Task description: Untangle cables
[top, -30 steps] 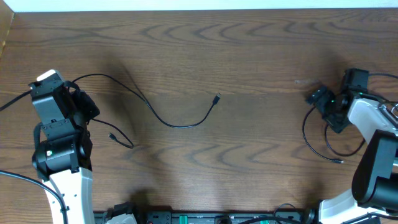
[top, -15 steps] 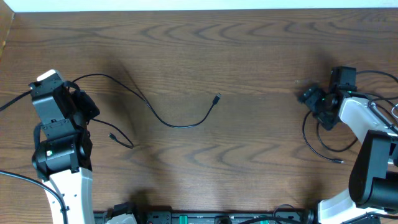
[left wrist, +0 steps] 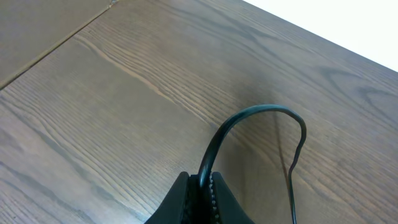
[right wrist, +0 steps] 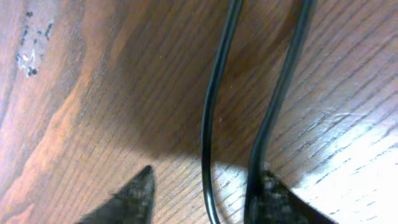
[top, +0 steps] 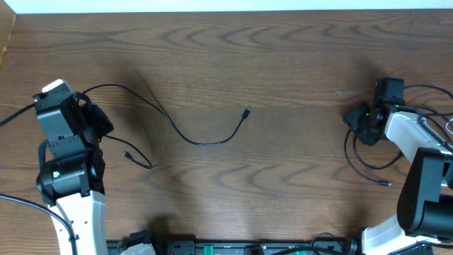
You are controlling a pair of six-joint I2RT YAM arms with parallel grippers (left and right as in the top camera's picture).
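A long black cable (top: 198, 142) runs from my left gripper (top: 98, 122) across the table to its plug (top: 247, 111). A short loose end (top: 139, 160) lies just right of the left arm. In the left wrist view the left gripper (left wrist: 202, 190) is shut on this cable (left wrist: 249, 115), which arches up out of the jaws. A second black cable (top: 361, 164) loops under my right gripper (top: 361, 124). In the right wrist view the right gripper (right wrist: 202, 199) is low over the wood, its jaws apart. One strand (right wrist: 210, 124) passes between the fingers, and another strand (right wrist: 283, 93) lies against the right fingertip (right wrist: 270, 196).
The right cable's small plug end (top: 387, 184) lies near the right arm's base (top: 425, 198). A thicker arm wire (top: 14, 117) leaves the left arm toward the table's left edge. The table's far edge (top: 226, 10) runs along the top.
The right gripper has shifted a little left over the looped cable, and its jaws have narrowed. The left arm and its cable have not moved.
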